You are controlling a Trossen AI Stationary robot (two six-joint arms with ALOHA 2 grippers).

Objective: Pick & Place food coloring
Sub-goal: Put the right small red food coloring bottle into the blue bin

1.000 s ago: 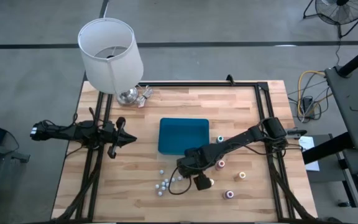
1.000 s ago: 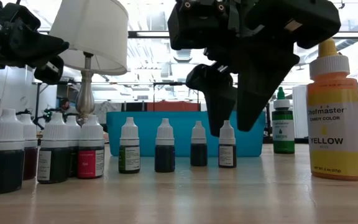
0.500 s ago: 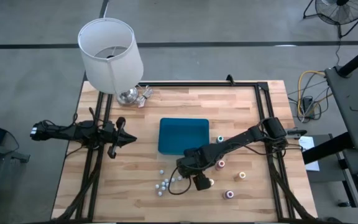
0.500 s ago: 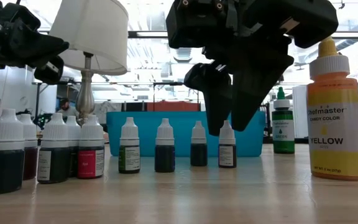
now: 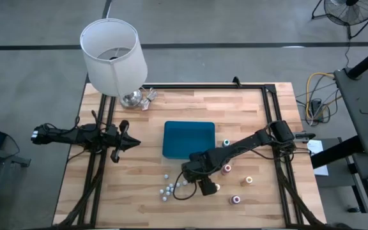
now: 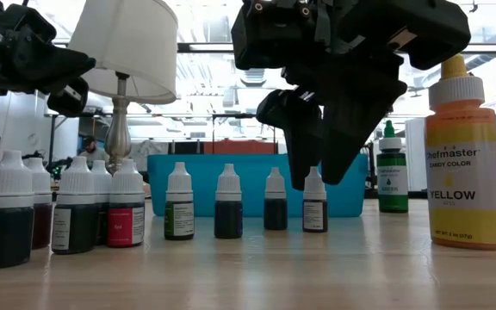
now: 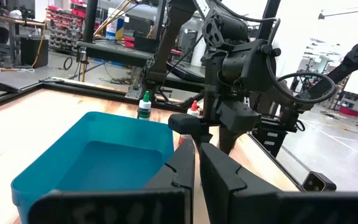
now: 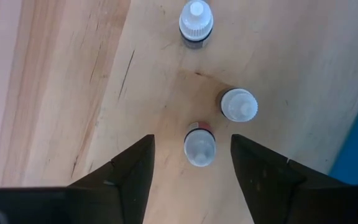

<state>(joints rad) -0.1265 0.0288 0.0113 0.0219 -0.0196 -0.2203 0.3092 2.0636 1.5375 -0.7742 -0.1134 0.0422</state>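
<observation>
Coloured-top food coloring bottles stand upright on the table right of centre: green (image 5: 226,143), red (image 5: 227,169), orange (image 5: 248,180), purple (image 5: 235,200) and yellow (image 5: 214,187). The yellow one (image 6: 465,155) is close to the low camera. Several small white-capped dropper bottles (image 5: 168,188) stand near the front. My right gripper (image 5: 188,174) points down, open, over the droppers. One dropper (image 8: 199,144) stands between its fingers, untouched. My left gripper (image 5: 133,143) waits shut at the table's left.
The blue tray (image 5: 188,139) sits just beyond my right gripper, mid-table. A white-shaded lamp (image 5: 114,56) stands at the far left corner. Two more droppers (image 8: 238,104) (image 8: 196,22) stand close to the one between the fingers. A dropper cluster (image 6: 67,211) crowds the low view's left.
</observation>
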